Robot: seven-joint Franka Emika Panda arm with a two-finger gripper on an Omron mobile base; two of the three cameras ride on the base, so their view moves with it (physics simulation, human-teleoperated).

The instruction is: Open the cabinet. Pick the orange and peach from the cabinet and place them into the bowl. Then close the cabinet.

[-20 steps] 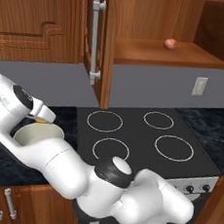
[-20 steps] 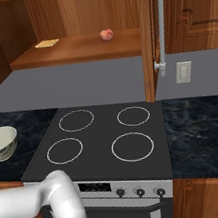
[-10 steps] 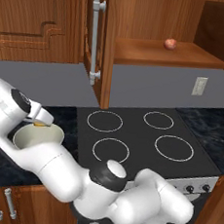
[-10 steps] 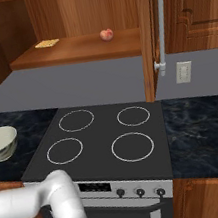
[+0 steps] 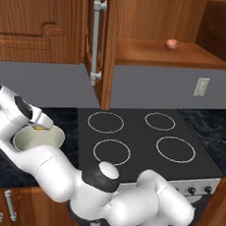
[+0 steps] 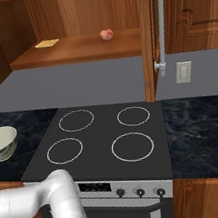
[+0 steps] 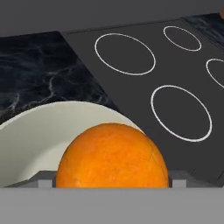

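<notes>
Because the orange (image 7: pixel 112 155) is to go into the bowl (image 5: pixel 53 139), it is carried directly over the bowl's rim, pinched between widely spread jaws. The peach (image 6: pixel 106 34) is left on the open cabinet's (image 6: pixel 147 33) shelf.

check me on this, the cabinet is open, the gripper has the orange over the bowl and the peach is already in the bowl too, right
Not quite. The peach is not in the bowl; the right base view shows it on the shelf of the open cabinet. The rest holds: the gripper has the orange over the bowl.
</notes>
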